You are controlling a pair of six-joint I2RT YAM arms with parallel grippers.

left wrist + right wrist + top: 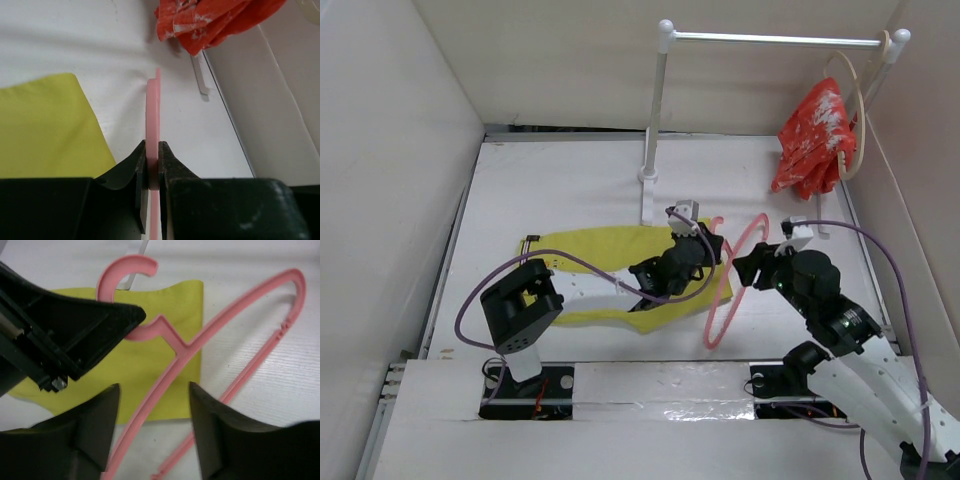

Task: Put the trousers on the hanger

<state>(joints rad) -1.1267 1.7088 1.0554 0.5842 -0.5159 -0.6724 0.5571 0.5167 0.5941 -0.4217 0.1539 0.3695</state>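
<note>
The left gripper pinches the hanger tight at its neck, likely to steady it alone. The right gripper stands wide, straddling one hanger arm without touching it. The trousers lie flat, one end under the hanger's hook.

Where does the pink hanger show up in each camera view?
Top external: hanger centre-right, a tall pink loop.
Left wrist: hanger centre, edge-on, pinched by the left hand.
Right wrist: hanger across the middle, hook at upper left.
Shared landmark: the yellow trousers, left of or under it.
</note>
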